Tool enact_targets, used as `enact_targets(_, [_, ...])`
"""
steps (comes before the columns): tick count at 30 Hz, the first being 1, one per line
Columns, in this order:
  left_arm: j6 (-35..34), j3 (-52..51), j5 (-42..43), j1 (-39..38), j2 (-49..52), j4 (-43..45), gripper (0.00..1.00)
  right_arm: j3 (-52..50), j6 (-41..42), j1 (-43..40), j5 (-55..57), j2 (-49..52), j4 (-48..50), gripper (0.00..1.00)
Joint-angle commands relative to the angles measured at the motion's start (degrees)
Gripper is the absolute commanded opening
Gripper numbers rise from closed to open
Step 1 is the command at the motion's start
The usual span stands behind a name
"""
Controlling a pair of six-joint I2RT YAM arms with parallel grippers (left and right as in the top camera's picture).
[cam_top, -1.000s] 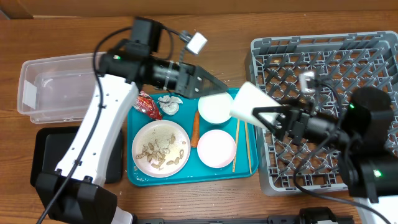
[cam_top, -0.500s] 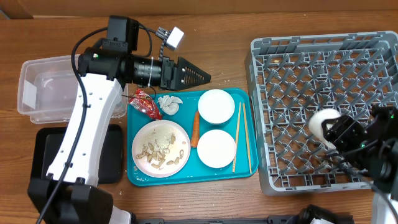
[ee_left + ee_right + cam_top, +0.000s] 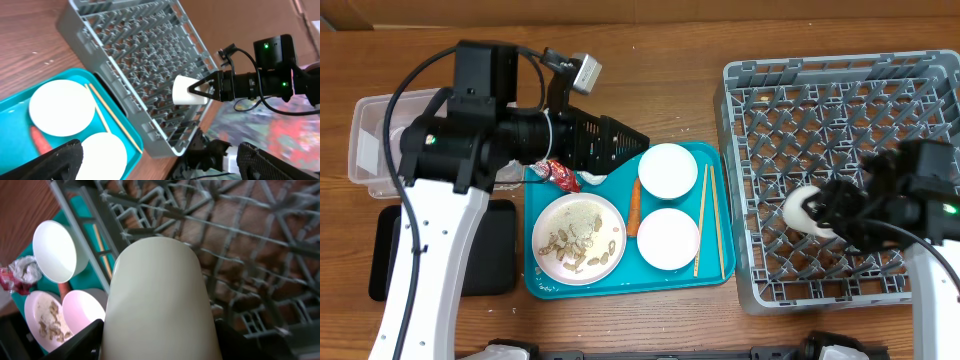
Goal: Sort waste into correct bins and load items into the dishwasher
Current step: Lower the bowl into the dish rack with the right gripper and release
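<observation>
My right gripper (image 3: pixel 823 208) pinches the cup (image 3: pixel 804 210), held upside down and tilted over the rack (image 3: pixel 840 80), which sits just right of the tray (image 3: pixel 628 278). I cannot tell whether the cup touches the lattice. My left gripper (image 3: pixel 620 142) is spread wide and holds nothing, over the middle of the tray's far edge. On the tray are two bowls (image 3: pixel 667 170) in its right half, chopsticks (image 3: pixel 701 220) along its right edge, a carrot (image 3: pixel 633 208) at its middle, a plate (image 3: pixel 578 238) of scraps (image 3: pixel 575 248) at its near left and a wrapper (image 3: pixel 558 174) at its far left. The tub (image 3: pixel 370 140) and black bin (image 3: pixel 380 250) lie left of the tray.
</observation>
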Motion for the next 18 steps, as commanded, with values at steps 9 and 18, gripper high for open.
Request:
enact_targets(9, [-0.7, 0.6, -7.5, -1.0, -1.4, -6.1, 1.0, 1.5, 6.7, 15.1, 12.9, 11.6, 3.3, 0.61])
enact_targets(18, [-0.7, 0.5, -36.4, -12.6, -1.1, -9.4, 1.0, 8.6, 7.7, 17.0, 12.0, 5.7, 3.0, 0.73])
